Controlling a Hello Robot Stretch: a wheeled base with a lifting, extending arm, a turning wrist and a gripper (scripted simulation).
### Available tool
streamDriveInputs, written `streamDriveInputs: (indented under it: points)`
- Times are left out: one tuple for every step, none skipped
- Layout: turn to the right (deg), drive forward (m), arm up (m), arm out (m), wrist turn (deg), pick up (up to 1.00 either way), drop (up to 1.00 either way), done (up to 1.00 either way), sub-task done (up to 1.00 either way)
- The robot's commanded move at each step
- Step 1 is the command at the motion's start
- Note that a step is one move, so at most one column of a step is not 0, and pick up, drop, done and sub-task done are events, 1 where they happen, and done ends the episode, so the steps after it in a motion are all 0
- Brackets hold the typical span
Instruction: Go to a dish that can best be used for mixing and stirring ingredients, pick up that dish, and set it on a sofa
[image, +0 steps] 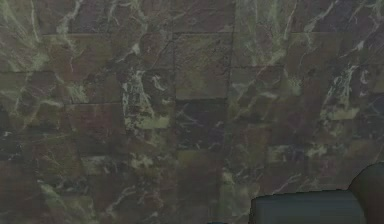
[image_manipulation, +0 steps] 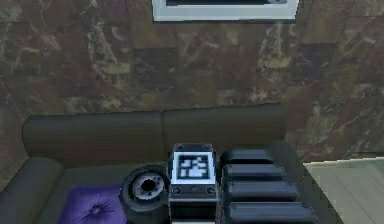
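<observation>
A dark sofa (image_manipulation: 100, 135) stands against the marble wall in the arm side view, and a dark corner of it (image: 310, 208) shows at the forward view's bottom right. The arm (image_manipulation: 262, 185) reaches out over the seat, with a white marked square (image_manipulation: 195, 166) at its end. Left of the square is my gripper (image_manipulation: 166, 194). It shows as a dark round bowl-like shape with a paler ring (image_manipulation: 143, 186), over the seat. I cannot tell whether the gripper holds anything.
A purple cushion (image_manipulation: 92, 207) lies on the sofa seat at the arm side view's lower left. A white-framed picture (image_manipulation: 225, 8) hangs on the wall above. Pale floor (image_manipulation: 348, 190) shows right of the sofa. A dark marble wall (image: 170, 100) stands close ahead.
</observation>
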Motion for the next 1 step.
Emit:
streamDriveInputs:
  points:
    - [0.0, 0.00, 0.00, 0.36, 0.0, 0.00, 0.00, 0.00, 0.00]
